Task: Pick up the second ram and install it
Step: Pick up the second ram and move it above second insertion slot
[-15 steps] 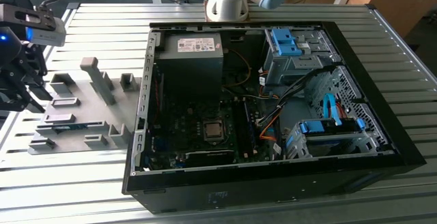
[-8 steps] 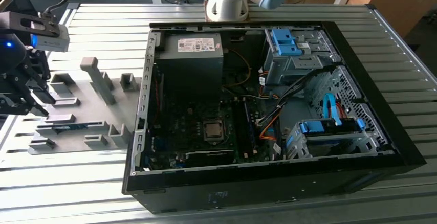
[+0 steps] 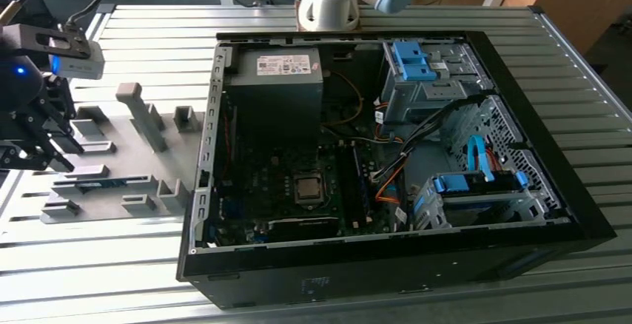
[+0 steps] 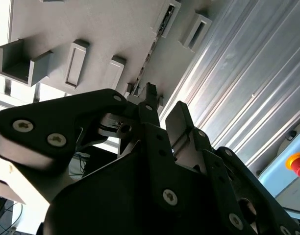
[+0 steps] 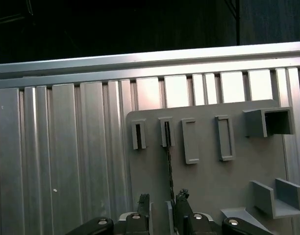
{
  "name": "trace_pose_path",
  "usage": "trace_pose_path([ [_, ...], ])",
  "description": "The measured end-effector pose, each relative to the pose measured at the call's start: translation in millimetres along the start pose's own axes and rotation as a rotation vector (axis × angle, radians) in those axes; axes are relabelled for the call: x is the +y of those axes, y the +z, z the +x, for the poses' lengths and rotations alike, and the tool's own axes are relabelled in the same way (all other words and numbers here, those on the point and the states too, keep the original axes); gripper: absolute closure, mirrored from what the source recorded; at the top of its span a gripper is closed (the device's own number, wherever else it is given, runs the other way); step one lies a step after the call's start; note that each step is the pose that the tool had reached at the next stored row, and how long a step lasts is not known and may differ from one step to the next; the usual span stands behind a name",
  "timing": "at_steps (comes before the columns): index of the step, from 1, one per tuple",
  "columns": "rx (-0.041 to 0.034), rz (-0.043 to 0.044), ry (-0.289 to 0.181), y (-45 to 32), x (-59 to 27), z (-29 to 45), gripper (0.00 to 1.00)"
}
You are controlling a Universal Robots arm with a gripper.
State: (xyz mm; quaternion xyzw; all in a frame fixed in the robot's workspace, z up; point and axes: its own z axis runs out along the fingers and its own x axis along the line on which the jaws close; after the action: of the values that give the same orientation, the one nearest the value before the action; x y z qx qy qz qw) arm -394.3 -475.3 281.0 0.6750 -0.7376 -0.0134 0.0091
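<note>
pick-up step, by my reading: the gripper (image 5: 162, 198) hangs over the grey holder plate (image 5: 209, 181), its fingers (image 5: 183, 196) apart and still above the second ram (image 5: 168, 161). the ram stands on edge in its slot on that plate. no pad touches it yet. a sound grasp calls for the thin board centred between the pads and square to the plate.

2nd ram (image 3: 101, 184): thin, long blue-green stick, stood on its long edge on the gray fixture plate (image 3: 118, 163), not lifted off. In the first wrist view it is seen edge-on as a dark line, w/ one end seated in a slot block (image 5: 166, 133) of the plate.
</note>
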Motion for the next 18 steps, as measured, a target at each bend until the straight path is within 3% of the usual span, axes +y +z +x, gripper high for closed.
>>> trace_pose_path([
  [12, 0.0006, 0.0001, -0.021, 0.5, -0.1, 0.0, 0.65],
  [18, 0.0005, 0.0002, -0.021, 7.1, -0.3, 0.0, 0.65],
])
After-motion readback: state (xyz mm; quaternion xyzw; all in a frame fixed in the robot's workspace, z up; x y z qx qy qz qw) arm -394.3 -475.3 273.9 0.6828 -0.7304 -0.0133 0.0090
